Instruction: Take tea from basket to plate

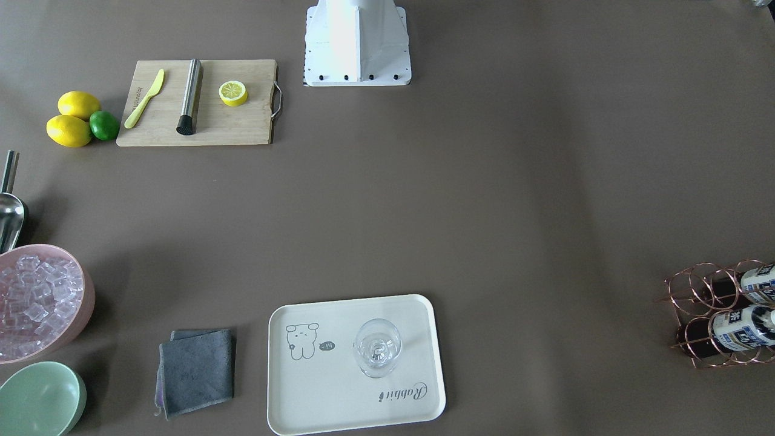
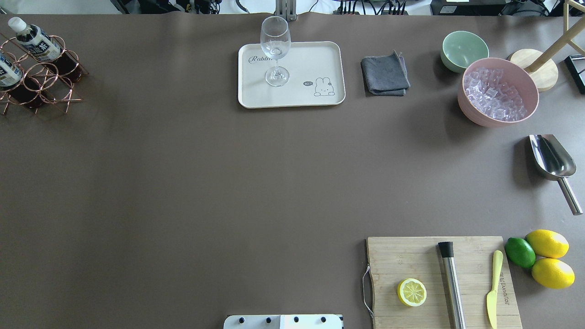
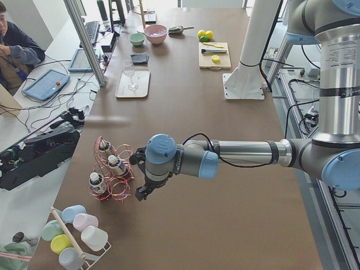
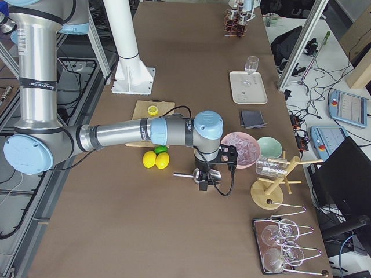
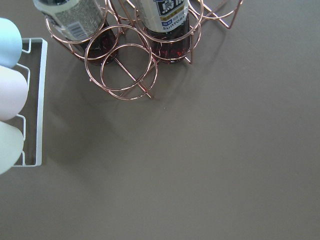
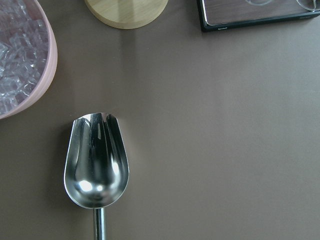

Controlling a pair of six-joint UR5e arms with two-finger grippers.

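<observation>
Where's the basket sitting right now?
In the overhead view the basket stands at the table's far left edge, holding bottles of tea, well left of the plate; in the left view the left gripper hangs beside it.

— Does the whole basket [image 1: 717,312] show?
— No. The front view's right edge cuts it, and the tea bottles [image 1: 735,327] lose their caps there. Only two show in that view. The overhead view's left edge clips one bottle too.
— And the left wrist camera?
— Its top edge cuts the bottles off.
— The left gripper [image 3: 139,194]?
— It shows only from the side, small and dark, so I cannot tell how its jaws stand. The same goes for the right gripper [image 4: 204,184]. It partly covers the scoop [image 6: 96,160], whose handle runs off the bottom of the right wrist view.
</observation>
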